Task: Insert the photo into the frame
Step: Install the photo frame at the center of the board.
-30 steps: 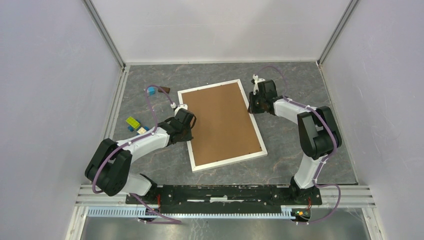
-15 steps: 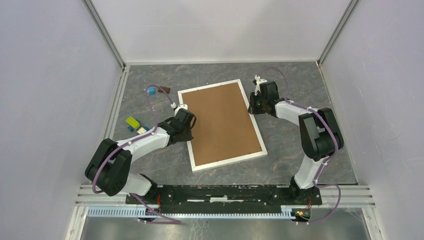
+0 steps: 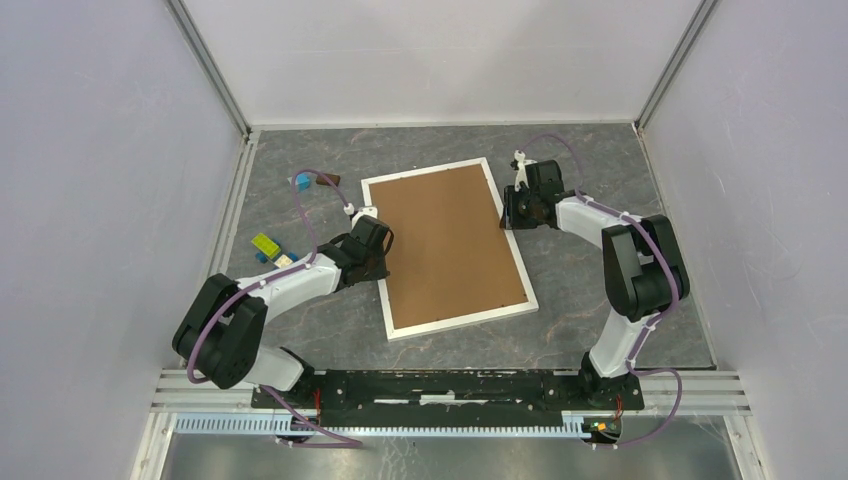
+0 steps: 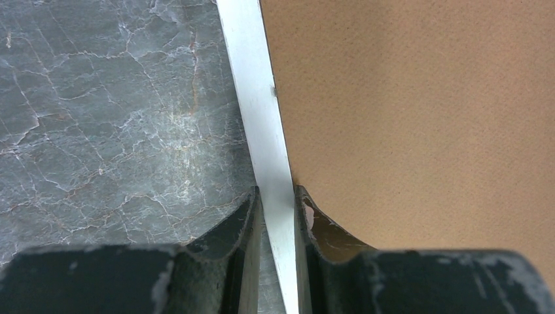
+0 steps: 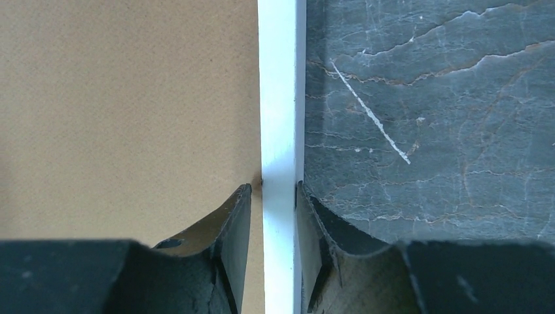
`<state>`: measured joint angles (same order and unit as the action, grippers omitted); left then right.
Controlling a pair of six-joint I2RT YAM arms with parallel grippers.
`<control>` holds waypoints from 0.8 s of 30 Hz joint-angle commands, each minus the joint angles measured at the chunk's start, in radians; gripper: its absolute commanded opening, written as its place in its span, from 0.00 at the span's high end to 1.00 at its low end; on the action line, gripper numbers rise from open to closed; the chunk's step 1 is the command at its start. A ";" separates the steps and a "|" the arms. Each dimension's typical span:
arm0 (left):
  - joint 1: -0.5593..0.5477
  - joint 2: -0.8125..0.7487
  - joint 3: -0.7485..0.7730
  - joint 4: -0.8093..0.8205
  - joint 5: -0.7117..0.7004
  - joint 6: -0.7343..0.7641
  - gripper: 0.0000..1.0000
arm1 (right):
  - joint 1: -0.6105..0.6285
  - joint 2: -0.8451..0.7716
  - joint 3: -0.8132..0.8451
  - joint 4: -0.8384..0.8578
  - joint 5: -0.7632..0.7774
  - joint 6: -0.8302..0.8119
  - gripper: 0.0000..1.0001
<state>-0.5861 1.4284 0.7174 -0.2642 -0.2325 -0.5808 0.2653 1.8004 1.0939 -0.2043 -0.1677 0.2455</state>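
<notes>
The white frame lies flat in the middle of the table with the brown backing board filling it. The photo is hidden. My left gripper is shut on the frame's left rim. In the left wrist view the white rim runs between the fingers of the left gripper, beside the board. My right gripper is opening on the frame's right rim near the far corner. In the right wrist view the rim sits between the fingers of the right gripper.
Small loose pieces lie left of the frame: a blue block, a brown piece, a yellow-green block and a small pale block. Enclosure walls stand on the left, right and far sides.
The frame has shifted slightly to the right with both grippers on its rims. The right gripper has moved a little right; the left arm has barely moved.
</notes>
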 commanded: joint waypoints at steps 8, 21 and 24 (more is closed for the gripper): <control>-0.015 0.051 -0.017 -0.005 0.080 0.030 0.98 | -0.039 -0.039 0.040 0.005 -0.028 -0.002 0.60; -0.015 0.054 -0.016 -0.006 0.080 0.030 0.98 | -0.039 0.012 0.018 0.018 -0.040 -0.011 0.64; -0.015 0.054 -0.015 -0.004 0.081 0.032 0.98 | -0.037 0.015 0.002 0.026 -0.054 -0.007 0.64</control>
<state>-0.5861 1.4292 0.7174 -0.2638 -0.2317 -0.5808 0.2272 1.8023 1.0977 -0.2050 -0.1947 0.2455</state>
